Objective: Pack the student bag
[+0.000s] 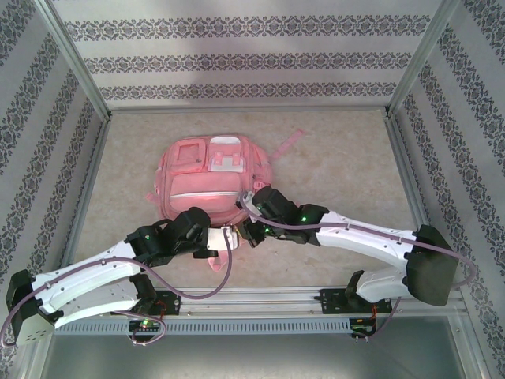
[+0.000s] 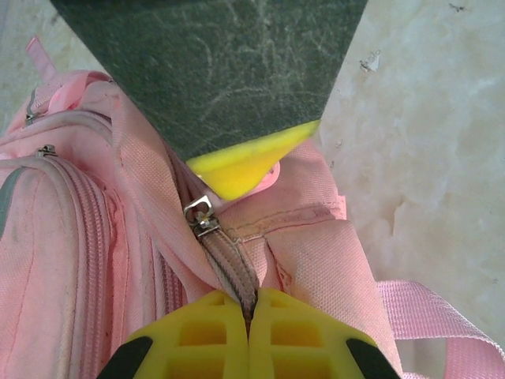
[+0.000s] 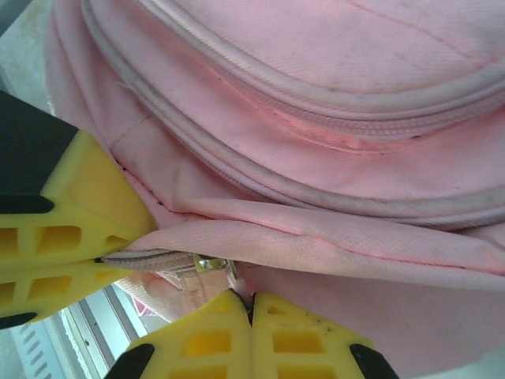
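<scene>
Beige marbled table, pink student bag sitting mid-table, left fingers clamped tight on its fabric at the end of the zip and right fingers pinched shut on the zipper pull right next to it.

Beige table; student bag lying flat.

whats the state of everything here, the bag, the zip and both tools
student bag: lying flat on the table, front pockets up, visible zips look closed
zipper pull: drawn straight from its slider, pinched at the end
left tool: shut on the student bag's fabric at the end of the zip
right tool: shut, appears to pinch the zipper pull beside the slider
</scene>
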`<state>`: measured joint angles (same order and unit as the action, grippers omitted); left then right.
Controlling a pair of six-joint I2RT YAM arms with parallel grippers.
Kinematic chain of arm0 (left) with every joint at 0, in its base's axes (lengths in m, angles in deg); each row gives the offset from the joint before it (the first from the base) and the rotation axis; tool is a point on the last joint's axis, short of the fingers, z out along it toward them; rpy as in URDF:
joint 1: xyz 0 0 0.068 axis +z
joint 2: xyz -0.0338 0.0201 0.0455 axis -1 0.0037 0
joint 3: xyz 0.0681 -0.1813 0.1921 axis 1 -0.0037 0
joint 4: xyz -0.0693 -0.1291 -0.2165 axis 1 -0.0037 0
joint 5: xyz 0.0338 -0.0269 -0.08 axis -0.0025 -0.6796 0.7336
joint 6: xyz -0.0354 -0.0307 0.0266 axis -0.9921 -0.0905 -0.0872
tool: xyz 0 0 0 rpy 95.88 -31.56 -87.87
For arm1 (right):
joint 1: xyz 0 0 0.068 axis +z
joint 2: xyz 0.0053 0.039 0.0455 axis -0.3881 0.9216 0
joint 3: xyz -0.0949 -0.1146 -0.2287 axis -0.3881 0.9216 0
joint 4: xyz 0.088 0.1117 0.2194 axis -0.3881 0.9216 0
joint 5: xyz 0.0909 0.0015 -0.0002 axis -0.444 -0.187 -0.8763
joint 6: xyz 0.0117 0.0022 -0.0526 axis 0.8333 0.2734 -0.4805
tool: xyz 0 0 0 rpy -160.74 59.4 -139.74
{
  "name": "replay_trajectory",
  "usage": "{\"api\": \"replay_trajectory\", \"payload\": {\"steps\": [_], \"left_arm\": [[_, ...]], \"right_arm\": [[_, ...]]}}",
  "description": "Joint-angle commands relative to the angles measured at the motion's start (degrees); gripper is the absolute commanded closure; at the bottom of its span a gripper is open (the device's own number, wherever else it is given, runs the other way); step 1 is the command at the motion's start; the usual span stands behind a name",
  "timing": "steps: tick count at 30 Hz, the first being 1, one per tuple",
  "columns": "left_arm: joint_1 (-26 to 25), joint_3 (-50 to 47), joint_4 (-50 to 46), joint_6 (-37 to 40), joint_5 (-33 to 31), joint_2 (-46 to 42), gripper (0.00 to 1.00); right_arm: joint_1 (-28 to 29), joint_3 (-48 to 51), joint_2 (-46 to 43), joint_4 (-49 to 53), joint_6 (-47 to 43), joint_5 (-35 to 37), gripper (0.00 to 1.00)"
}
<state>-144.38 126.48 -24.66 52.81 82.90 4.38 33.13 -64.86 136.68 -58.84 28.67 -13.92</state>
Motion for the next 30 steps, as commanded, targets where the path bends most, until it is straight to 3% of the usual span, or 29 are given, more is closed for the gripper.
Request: {"api": "replay_trajectory", "payload": {"steps": [1, 6, 11, 12, 14, 16, 17, 19, 22, 30], "left_arm": [[-0.34, 2.67, -1.49, 0.62, 3.99, -1.54, 1.0], [-0.34, 2.78, -0.95, 0.63, 4.01, -0.94, 1.0], [-0.34, 3.59, -0.22, 0.14, 4.35, 0.57, 1.0], [-0.34, 3.72, -0.07, -0.03, 4.41, 0.61, 1.0], [-0.34, 4.26, 0.39, -1.04, 5.0, 0.37, 1.0], [-0.34, 4.74, 1.4, -2.1, 6.22, -0.15, 1.0], [-0.26, 4.93, 2.08, -2.61, 6.85, -0.5, 1.0], [-0.26, 5.12, 3.17, -3.36, 7.62, -0.86, 1.0], [-0.26, 5.2, 3.76, -3.92, 8.7, -1.14, 1.0], [-0.26, 4.73, 4.28, -4.65, 8.88, -1.1, 1.0]], "right_arm": [[-6.35, 0.11, 1.01, 9.76, 3.36, 18.7, 1.0], [-7.27, -0.26, 0.89, 11.66, 1.04, 16.66, 1.0], [-7.21, 5.73, -6.27, -0.03, -1.09, 0.68, 1.0], [-7.23, 7.76, -8.42, -3.37, -0.51, -1.63, 0.96], [-6.78, 13.31, -13.53, -12.81, 1.21, -6.64, 0.76], [-5.1, 17.74, -16.69, -19.53, 1.55, -6.58, 0.57], [-4.58, 19.49, -17.43, -22.54, 1.97, -7.23, 0.54], [-3.23, 22.41, -17.65, -28.86, 0.16, -7.45, 0.54], [0.87, 25.11, -17.36, -34.67, -6.44, -2.24, 0.53], [4.71, 25.39, -16.07, -39.32, -13.2, 2.69, 0.55]]}}
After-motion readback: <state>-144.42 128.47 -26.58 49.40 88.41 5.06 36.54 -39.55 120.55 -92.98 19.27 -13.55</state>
